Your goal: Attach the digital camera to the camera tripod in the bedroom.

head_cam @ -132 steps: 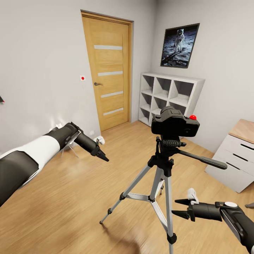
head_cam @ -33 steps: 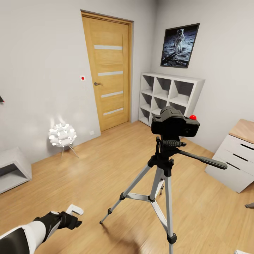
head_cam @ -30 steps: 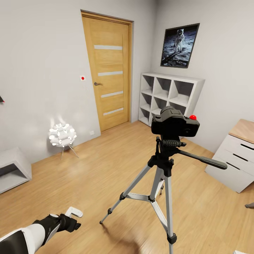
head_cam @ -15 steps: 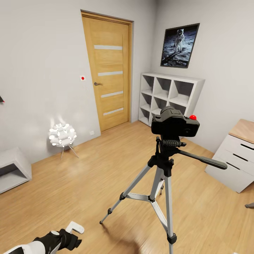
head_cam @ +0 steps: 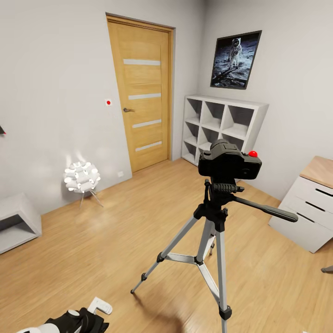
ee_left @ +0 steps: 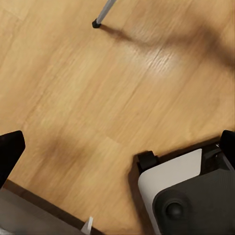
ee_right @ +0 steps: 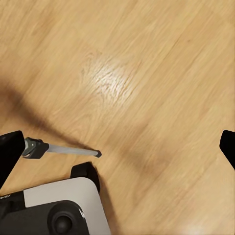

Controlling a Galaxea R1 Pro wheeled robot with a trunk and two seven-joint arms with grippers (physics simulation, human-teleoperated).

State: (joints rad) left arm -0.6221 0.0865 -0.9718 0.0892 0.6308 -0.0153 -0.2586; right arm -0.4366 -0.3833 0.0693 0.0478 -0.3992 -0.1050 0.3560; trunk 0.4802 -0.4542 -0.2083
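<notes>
Since the earlier frames both arms have been lowered; the left gripper (head_cam: 99, 306) is seen at the head view's bottom edge. In the bedroom, the camera tripod (head_cam: 213, 240) is stood on the plank floor (head_cam: 115, 231), with the digital camera (head_cam: 230, 163) seated on its head. Both sets of jaws are spread wide apart, nothing held, the right gripper (ee_right: 117, 147) pointed at the floor.

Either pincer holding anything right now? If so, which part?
Nothing held. Both wrist views show fingers spread over bare floor. The digital camera sits on the camera tripod, untouched.
</notes>
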